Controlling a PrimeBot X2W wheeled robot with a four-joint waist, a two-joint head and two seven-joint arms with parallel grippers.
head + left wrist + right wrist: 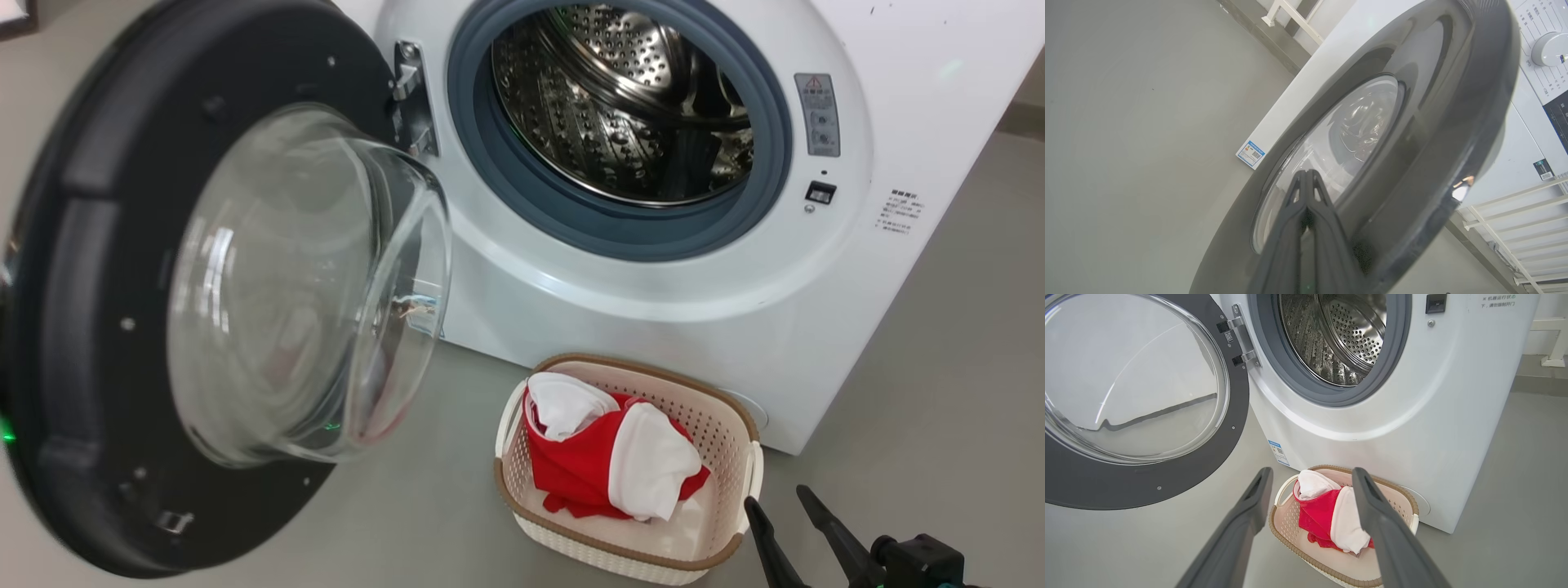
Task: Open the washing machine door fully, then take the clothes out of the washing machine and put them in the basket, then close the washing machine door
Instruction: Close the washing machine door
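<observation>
While the washing machine door stands swung wide at the left of the washing machine, we see the red and white clothes heaped in the basket on the floor just before the machine. Our right gripper hovers just beside the basket, fingers spread apart and holding nothing. Our left gripper is pinched closed at the door's outer face; whether it touches, we cannot tell.

Door open wide; clothes (red, white) in basket; right hand beside, spread.
</observation>
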